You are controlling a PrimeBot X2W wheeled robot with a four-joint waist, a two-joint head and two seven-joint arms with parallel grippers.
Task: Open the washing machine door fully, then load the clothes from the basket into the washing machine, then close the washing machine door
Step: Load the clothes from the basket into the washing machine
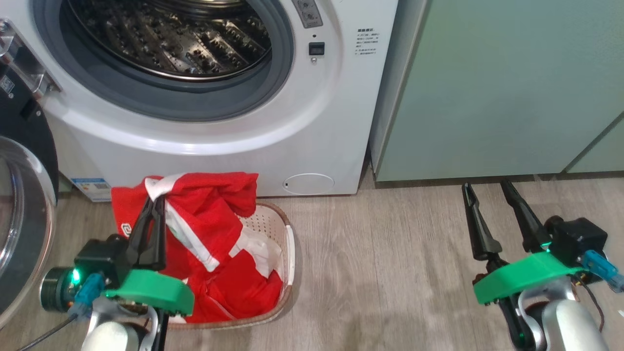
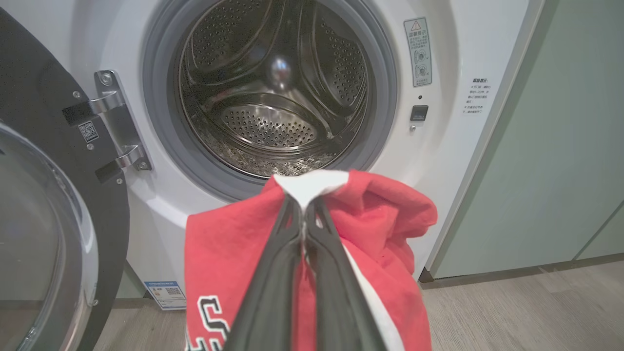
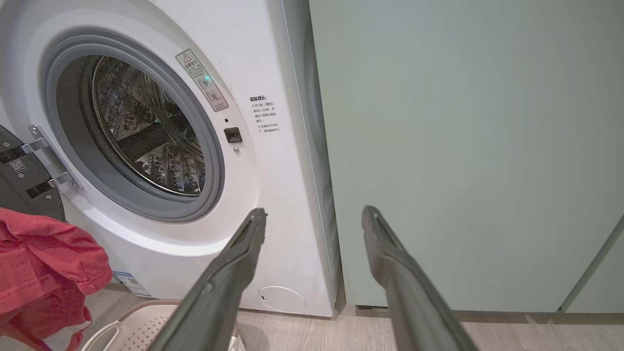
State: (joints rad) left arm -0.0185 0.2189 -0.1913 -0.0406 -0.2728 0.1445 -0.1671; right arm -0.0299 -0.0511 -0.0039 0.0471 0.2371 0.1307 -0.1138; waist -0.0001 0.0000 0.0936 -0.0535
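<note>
The washing machine (image 1: pixel 219 126) stands ahead, its steel drum (image 2: pixel 278 92) bare. The washing machine door (image 1: pixel 22 219) hangs swung open at the left, black rim and glass bowl showing. My left gripper (image 1: pixel 157 197) is shut on a white-edged fold of the red clothes (image 1: pixel 204 229), lifted part way above the basket (image 1: pixel 285 273) on the floor in front of the washer. In the left wrist view the clothes (image 2: pixel 370 229) drape from the fingertips just below the drum opening. My right gripper (image 1: pixel 485 187) stands open over the floor at the right, nothing between its fingers.
Pale green cabinets (image 1: pixel 502 87) flank the washer on the right. Wood-look floor (image 1: pixel 380 273) stretches between basket and right gripper. The door's hinge bracket (image 2: pixel 117 126) sits at the left of the opening.
</note>
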